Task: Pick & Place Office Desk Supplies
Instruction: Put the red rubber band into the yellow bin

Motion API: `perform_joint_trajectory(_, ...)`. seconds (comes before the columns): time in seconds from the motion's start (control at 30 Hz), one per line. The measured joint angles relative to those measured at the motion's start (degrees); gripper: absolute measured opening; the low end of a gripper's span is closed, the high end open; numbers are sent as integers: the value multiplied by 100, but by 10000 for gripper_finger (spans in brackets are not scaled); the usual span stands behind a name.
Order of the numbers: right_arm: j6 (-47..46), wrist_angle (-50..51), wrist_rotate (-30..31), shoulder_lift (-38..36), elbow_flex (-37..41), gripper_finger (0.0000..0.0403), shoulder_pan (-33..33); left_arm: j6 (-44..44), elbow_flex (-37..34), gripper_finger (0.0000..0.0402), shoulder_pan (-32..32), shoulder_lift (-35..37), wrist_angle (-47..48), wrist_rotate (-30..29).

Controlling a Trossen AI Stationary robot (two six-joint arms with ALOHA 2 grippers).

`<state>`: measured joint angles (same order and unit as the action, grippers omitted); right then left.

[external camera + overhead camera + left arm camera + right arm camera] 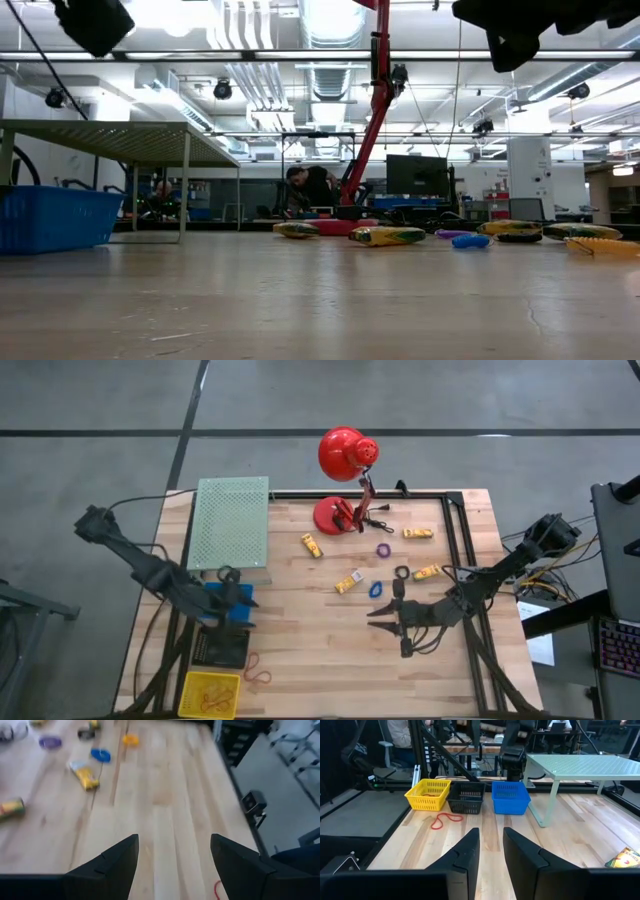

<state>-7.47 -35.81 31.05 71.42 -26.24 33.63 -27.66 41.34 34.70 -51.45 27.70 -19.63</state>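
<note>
Closest to the table-level camera is bare wooden tabletop (320,300), and beyond it a row of small supplies: a yellow packet (388,236), a blue ring (470,241) and more packets off to the side. From above, the right gripper (385,619) hangs over open wood just short of that blue ring (376,589), its fingers a narrow gap apart with nothing between them. The other pieces lie close by: a yellow packet (348,582), a purple ring (383,549), a black ring (401,572). The left gripper (236,596) is moving over the blue basket (222,603), fingers spread wide and empty. I'd say a pickup is being lined up, so the thing to get right is spreading those fingers first, coming straight down on one piece only, and keeping clear of the red lamp (345,455). Then it's a long carry to the yellow basket (427,794), black basket (466,796) and blue one, with a red rubber band (445,820) lying loose in front.
</note>
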Motion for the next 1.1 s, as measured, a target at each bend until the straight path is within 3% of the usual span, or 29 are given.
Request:
perform_joint_trajectory(0.4, 0, 0, 1, 0, 0, 88, 0, -1370, 326, 253, 250, -1845, -7, 778)
perform_joint_trajectory(0.8, 0, 0, 4, 2, 0, 87, -1, -2529, 844, 253, 732, -2757, -46, 808)
perform_joint_trajectory(1.1, 0, 0, 13, 2, 0, 75, 0, -3379, 860, 249, 1066, -3622, -64, 1050)
